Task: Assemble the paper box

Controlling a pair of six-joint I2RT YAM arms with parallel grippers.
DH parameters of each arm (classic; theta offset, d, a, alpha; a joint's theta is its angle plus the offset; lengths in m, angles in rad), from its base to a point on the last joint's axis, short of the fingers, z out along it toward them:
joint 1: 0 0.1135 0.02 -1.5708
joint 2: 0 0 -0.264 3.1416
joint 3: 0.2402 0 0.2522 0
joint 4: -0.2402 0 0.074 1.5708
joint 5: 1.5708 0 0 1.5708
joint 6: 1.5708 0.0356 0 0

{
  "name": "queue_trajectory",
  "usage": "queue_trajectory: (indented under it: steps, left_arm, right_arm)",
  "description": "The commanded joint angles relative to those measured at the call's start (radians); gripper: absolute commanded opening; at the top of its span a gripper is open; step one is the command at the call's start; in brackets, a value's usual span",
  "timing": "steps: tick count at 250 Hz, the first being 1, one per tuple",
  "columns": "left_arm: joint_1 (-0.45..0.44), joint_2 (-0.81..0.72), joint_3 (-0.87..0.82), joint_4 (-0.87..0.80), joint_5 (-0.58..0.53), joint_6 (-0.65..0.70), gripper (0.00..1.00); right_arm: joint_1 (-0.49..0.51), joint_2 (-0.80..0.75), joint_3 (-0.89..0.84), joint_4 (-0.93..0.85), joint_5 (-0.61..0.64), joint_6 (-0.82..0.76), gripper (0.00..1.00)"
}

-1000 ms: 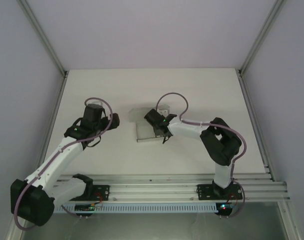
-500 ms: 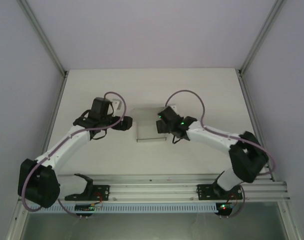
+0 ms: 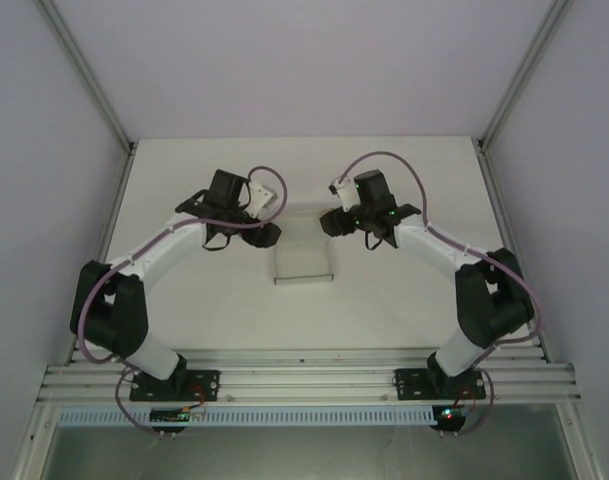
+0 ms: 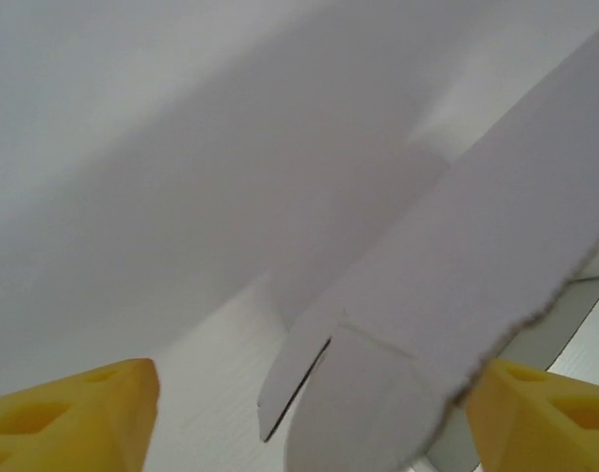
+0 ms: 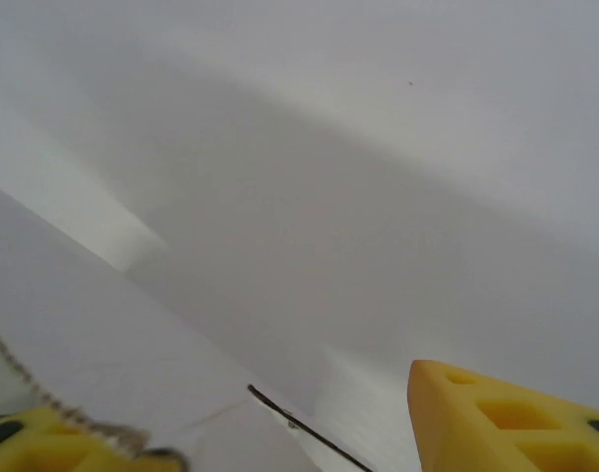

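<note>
We record the paper box (image 4: 447, 295) as thin, matt white card with a fibrous cut edge. The fingers (image 4: 73, 413) of the left gripper (image 4: 314, 393) are matt yellow plastic. The table (image 3: 384, 310) is smooth and matt.

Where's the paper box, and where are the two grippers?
paper box (image 3: 302, 260), top view, its flat middle.
left gripper (image 3: 268, 236), top view, between its fingertips.
right gripper (image 3: 328, 222), top view, between its fingertips.

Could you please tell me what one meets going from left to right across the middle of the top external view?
left gripper → paper box → right gripper
</note>
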Motion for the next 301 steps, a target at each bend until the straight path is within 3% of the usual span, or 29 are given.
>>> queue_trajectory:
  steps: [1,47,77,118,169,237,301]
  left_arm:
    - [-0.012,0.031,0.067,-0.079,0.029,0.068,0.58]
    - [-0.023,0.036,0.061,-0.077,0.011,0.069,0.30]
    - [-0.031,0.031,0.053,-0.077,-0.013,0.055,0.19]
    - [-0.044,0.009,0.029,-0.050,-0.080,0.017,0.01]
    - [-0.082,-0.020,0.030,-0.015,-0.274,-0.115,0.00]
    - [-0.141,0.015,0.078,0.055,-0.541,-0.475,0.00]
    - [-0.155,0.027,0.033,0.221,-0.539,-0.700,0.00]
  right_arm:
    - [-0.008,0.022,0.049,-0.071,-0.070,-0.049,0.49]
    - [0.000,-0.003,0.015,-0.071,-0.045,-0.049,0.32]
    - [0.000,-0.022,0.002,-0.091,-0.030,-0.049,0.26]
    - [0.003,-0.052,-0.020,-0.088,0.013,-0.050,0.10]
    - [0.032,-0.115,-0.085,0.002,0.081,0.014,0.03]
    - [0.094,-0.136,-0.134,0.180,0.280,0.293,0.00]
    - [0.165,-0.091,-0.116,0.288,0.498,0.525,0.00]
